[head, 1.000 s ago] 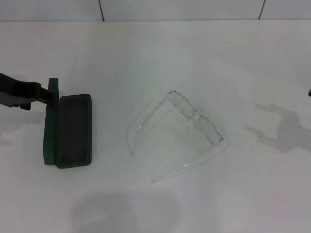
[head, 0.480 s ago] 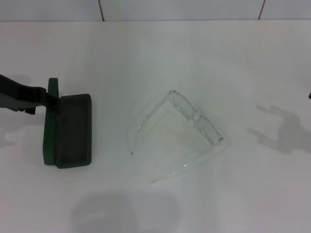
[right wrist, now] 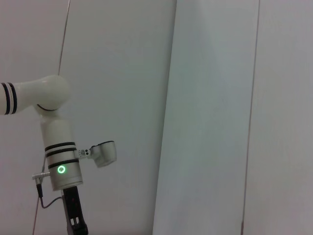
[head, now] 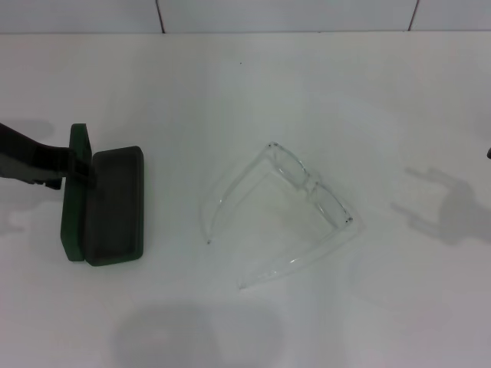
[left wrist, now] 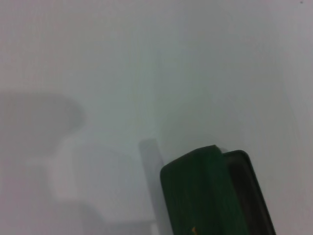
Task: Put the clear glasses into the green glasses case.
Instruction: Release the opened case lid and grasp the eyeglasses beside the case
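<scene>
Left gripper [head: 77, 165]: dark, reaching in from the left edge of the white table; its tip sits at the raised lid of the case, touching or pinching it. I cannot tell whether its jaws are apart or together.
Green glasses case [head: 103, 205]: a dark green, rectangular, hard clamshell case with rounded corners. It lies open near the left edge of the table, long side running front to back. The dark-lined tray faces up, and the lid stands along its left side, leaning outward. In the left wrist view, a rounded green corner of the lid [left wrist: 200, 196] shows close up, with a small gold mark on it and the dark tray rim beside it.
Clear glasses [head: 288, 211]: colourless, transparent plastic with two separate lenses and long thin arms. They rest unfolded near the middle of the table, well apart from the case, the arms pointing toward the front-left.
White table [head: 245, 92]: plain and matte, with a tiled wall along its back edge.
Right gripper: out of sight; only its forked shadow [head: 445, 203] falls near the right edge.
</scene>
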{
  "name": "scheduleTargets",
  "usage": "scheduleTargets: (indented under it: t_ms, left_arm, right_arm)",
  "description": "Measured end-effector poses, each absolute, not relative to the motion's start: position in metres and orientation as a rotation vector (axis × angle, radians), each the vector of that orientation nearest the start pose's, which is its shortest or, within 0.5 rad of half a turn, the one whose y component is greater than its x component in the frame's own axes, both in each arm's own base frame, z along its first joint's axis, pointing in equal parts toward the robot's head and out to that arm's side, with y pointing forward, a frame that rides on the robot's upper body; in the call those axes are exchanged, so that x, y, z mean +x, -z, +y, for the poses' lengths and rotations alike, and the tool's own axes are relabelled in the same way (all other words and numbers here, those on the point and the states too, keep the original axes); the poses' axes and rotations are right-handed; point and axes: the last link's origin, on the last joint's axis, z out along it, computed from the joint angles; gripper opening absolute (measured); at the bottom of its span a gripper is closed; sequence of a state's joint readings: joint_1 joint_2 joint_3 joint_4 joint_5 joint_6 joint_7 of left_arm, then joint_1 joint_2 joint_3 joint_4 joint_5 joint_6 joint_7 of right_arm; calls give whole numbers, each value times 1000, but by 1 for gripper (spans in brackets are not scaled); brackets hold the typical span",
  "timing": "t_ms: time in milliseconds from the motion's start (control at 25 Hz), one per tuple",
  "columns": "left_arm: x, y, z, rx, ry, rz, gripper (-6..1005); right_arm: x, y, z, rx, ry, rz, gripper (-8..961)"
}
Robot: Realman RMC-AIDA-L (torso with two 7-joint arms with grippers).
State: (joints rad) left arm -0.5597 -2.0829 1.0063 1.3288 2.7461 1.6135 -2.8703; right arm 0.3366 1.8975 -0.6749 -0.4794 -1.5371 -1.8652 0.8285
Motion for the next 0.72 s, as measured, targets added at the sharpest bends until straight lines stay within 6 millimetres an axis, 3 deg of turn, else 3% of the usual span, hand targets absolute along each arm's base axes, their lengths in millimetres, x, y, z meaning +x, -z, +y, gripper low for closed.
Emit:
scheduleTargets:
  t_ms: [200,640,720]
  left_arm:
    - [-247,-64,355,-2055,-274,-1599,572]
    - [-238,-66,360,-2166,-99,-1661,212]
    - [-236,-68,361,-2170,-104,-1649,211]
  right_arm:
    - [302,-89,272,-2372,-1036,24,620]
    - [303,-87,272,-2359,-1029,27,615]
    - [303,-88,273,-2358,-1028,28,614]
